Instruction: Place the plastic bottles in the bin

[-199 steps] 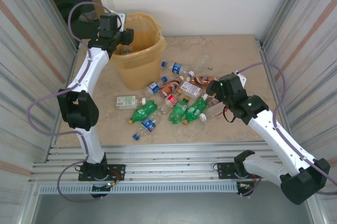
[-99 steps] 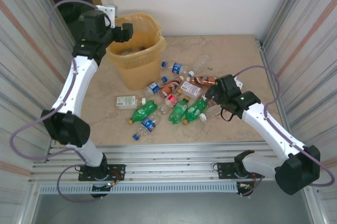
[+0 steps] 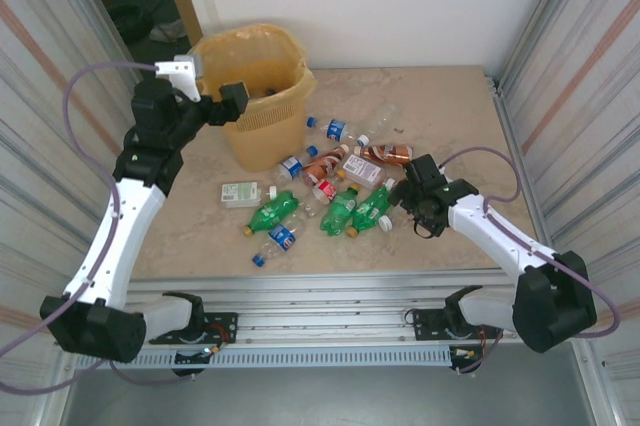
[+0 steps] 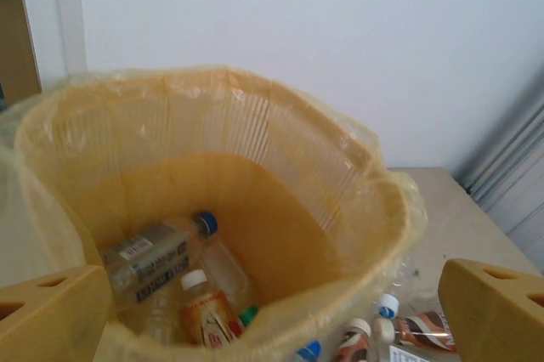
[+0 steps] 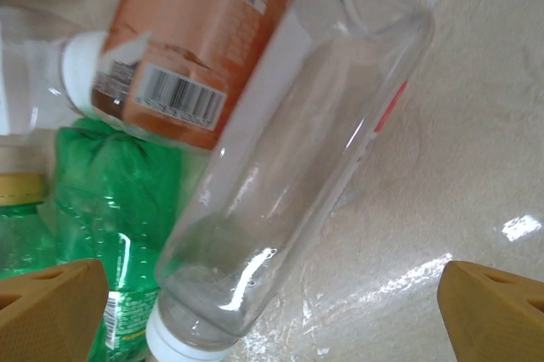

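- Left gripper (image 4: 272, 302): its fingers (image 4: 51, 315) are plain mustard-yellow.
- Bin (image 4: 374, 183), beyond and between those fingers: yellow-orange, its wall striped with fine upright slats.
- Liner (image 4: 25, 209) over the bin's rim: translucent yellowish.
- Blue-capped bottle (image 4: 161, 251), inside the bin, just past the fingers: clear, with a grey-and-white label.
- Brown-labelled bottle (image 4: 208, 311) beside it: white cap.
- Right gripper (image 5: 272, 302): fingers (image 5: 497, 307) the same mustard-yellow.
- Clear bottle (image 5: 289, 166), between those fingers: colourless, with a white cap and a thin red mark on its side.
- Orange-labelled bottle (image 5: 187, 31), beyond the fingers: orange-brown label, black barcode on a white patch, white cap.
- Green bottle (image 5: 119, 209), close by one finger: bright green.
- Table (image 5: 459, 124): pale beige, marbled, with white glints.
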Controlling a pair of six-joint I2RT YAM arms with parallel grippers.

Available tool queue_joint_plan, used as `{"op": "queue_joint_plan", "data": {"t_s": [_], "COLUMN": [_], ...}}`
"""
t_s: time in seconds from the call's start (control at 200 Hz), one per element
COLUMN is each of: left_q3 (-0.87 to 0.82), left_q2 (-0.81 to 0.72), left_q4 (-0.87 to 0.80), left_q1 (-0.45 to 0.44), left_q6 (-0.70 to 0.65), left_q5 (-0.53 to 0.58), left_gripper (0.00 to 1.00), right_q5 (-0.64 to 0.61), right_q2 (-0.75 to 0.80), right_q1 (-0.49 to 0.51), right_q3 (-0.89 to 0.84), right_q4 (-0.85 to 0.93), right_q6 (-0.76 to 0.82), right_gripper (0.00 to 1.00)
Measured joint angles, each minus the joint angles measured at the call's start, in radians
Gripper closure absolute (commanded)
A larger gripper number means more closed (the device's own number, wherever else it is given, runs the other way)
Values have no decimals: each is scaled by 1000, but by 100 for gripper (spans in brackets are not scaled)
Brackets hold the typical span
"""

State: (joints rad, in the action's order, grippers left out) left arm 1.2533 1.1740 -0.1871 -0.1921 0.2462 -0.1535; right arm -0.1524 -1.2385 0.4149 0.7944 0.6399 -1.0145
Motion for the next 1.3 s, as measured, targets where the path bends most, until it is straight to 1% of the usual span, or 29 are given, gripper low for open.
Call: {"op": "queue_joint_plan", "data": {"t_s": [0.175, 0.346, 0.531, 0.726, 0.982, 1.152, 1.302], "left_q3": [-117, -182, -205, -216, -218, -218, -221], "left_q2": [-89, -135, -147, -147, -147, -147, -147], "left_q4": [29, 38, 48, 65, 66, 66, 66], "left_q1": [-14, -15, -15, -18, -20, -20, -20], "left_q6": [66, 111, 137, 149, 152, 153, 155], "left_q5": [-9, -11, -11, -12, -12, -12, -12], "left_gripper": [1, 1, 1, 1, 1, 1, 1], "right_q5": [19, 20, 19, 23, 27, 34, 53], "right_q2": [-40, -71, -77, -83, -88, -129, -171], "right_q1": [-5, -10, -18, -34, -43, -51, -51], "right_q3": [0, -1, -32, -74, -84, -93, -98], "right_q4": [-44, -73, -100, -116, -127, -148, -167], "right_q6": [-7, -9, -24, -29, -29, -28, -24], "right_gripper": [0, 5, 10, 19, 27, 30, 41]}}
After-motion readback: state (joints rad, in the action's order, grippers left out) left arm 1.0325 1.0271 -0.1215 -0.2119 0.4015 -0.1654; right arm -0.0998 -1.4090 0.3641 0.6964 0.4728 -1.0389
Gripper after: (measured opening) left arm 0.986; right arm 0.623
